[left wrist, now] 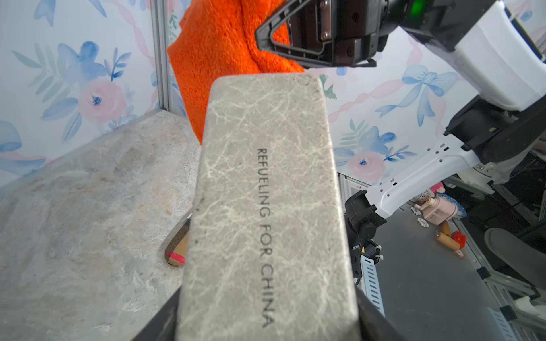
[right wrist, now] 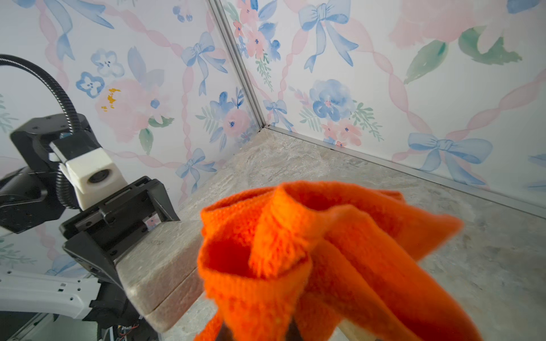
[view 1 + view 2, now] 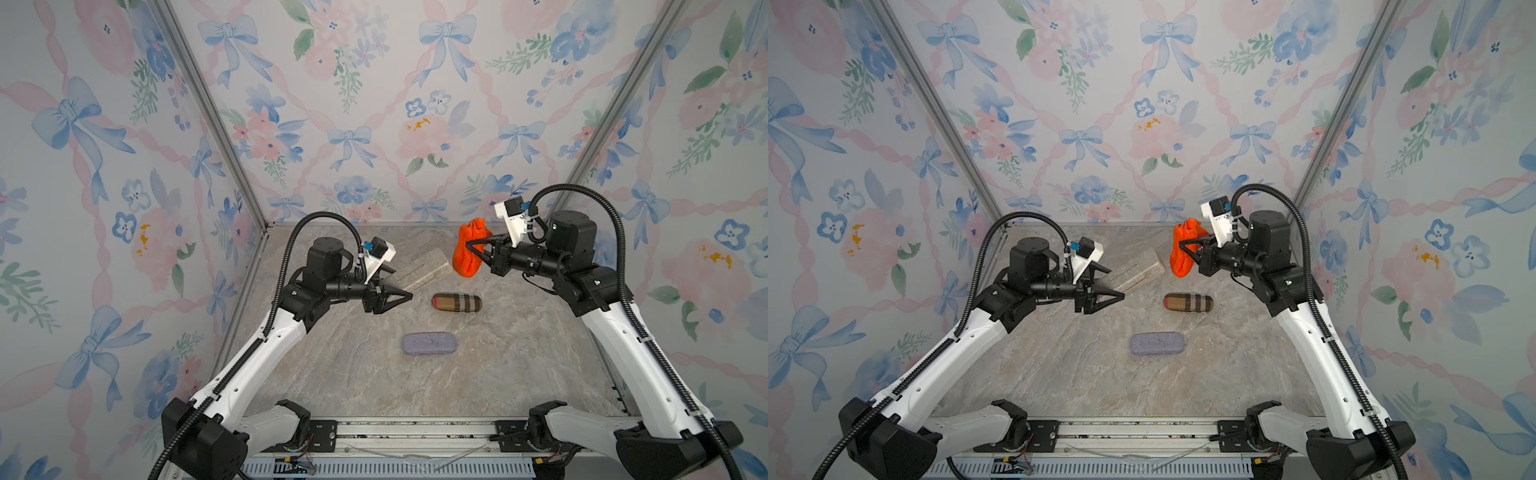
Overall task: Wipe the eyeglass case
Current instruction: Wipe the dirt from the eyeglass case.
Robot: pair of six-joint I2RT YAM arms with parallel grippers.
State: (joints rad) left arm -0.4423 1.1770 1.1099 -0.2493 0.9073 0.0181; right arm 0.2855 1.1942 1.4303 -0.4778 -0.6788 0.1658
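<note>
The left gripper (image 3: 402, 283) clamps 1 end of the grey marbled eyeglass case (image 3: 428, 269), held off the table (image 3: 519, 365) behind and left of the plaid case (image 3: 457, 302). The right gripper (image 3: 468, 246), pinched shut on a bunched orange cloth (image 3: 465, 266), hangs behind the plaid case, cloth just beside the grey case's far end. A lilac case (image 3: 430, 344) lies in front of the plaid case.

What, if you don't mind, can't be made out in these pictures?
- The striped case: left wrist view, mostly hidden behind the grey case.
- Tips of the right gripper: right wrist view, buried in the orange cloth.
- Whether the orange cloth touches the grey case: both wrist views, their overlap hides it.
</note>
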